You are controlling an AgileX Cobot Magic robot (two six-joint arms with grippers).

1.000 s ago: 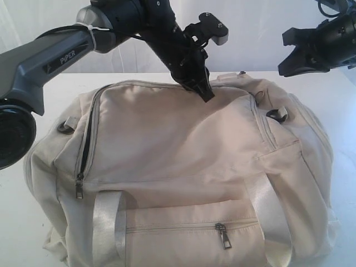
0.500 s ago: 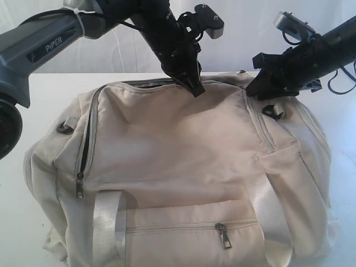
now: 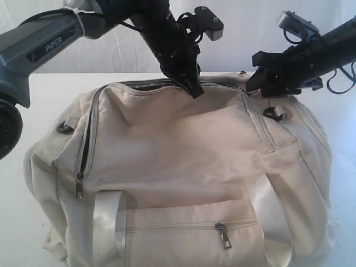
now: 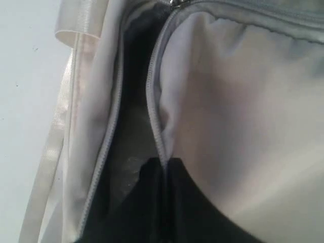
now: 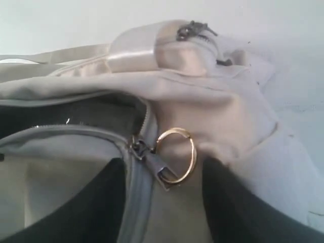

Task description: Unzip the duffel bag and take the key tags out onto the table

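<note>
Left claw clenched on the limp bag at its zipper edge, right claw spread round the stiff ringed pull, surely the spot to grab!

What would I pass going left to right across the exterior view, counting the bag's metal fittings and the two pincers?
Across the bag: grey side ring → side zipper pull → left pincer → front pocket zipper pull → right pincer.
</note>
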